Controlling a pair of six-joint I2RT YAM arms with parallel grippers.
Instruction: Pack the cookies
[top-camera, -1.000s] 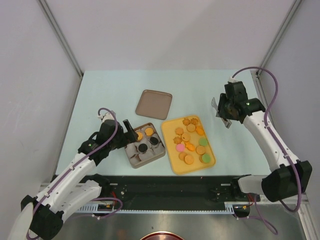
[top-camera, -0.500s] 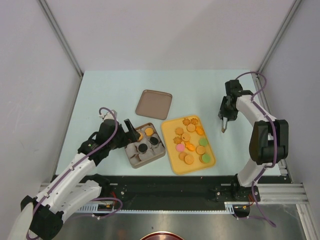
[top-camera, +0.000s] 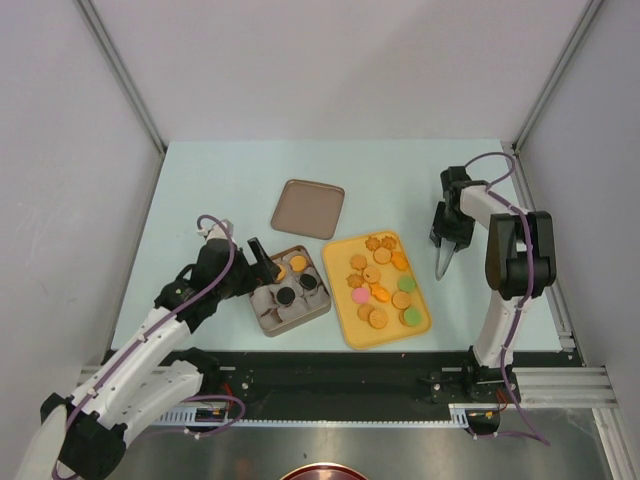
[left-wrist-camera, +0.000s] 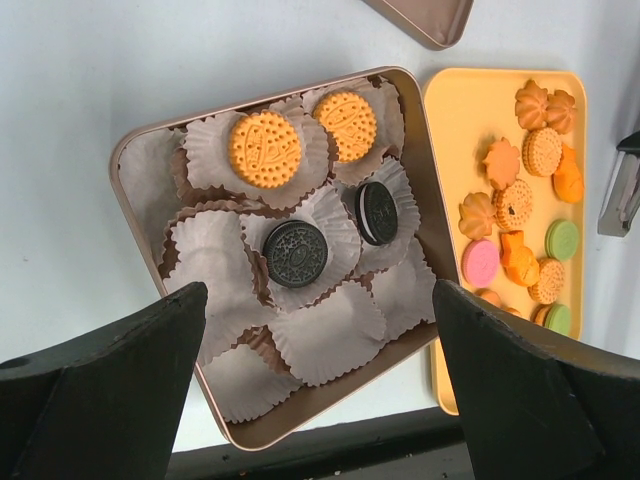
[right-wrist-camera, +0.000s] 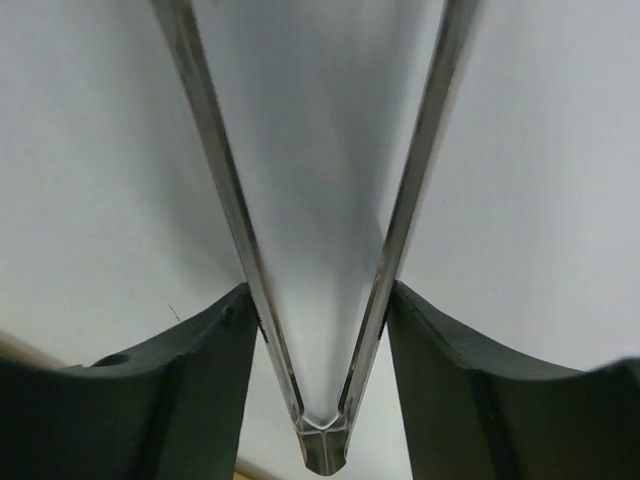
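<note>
Several cookies (top-camera: 380, 280), mostly orange with pink and green ones, lie on the yellow tray (top-camera: 343, 300). Two orange cookies (left-wrist-camera: 265, 148) and two black ones (left-wrist-camera: 295, 253) sit in white paper cups inside the brown tin (left-wrist-camera: 304, 417). My left gripper (left-wrist-camera: 318, 290) hangs open above the tin, holding nothing; in the top view that left gripper (top-camera: 262, 262) is at the tin's left corner. My right gripper (right-wrist-camera: 320, 290) is partly open around metal tongs (right-wrist-camera: 218, 170), both fingers pressed against the tong arms. In the top view the tongs (top-camera: 441, 262) point down just right of the tray.
The tin's brown lid (top-camera: 308, 208) lies behind the tin and tray. Several paper cups (left-wrist-camera: 330, 335) in the tin hold nothing. The right arm is folded up close to the table's right edge.
The right arm has folded in, and its gripper with the tongs has moved down toward the table, right of the tray. The left arm has not moved.
</note>
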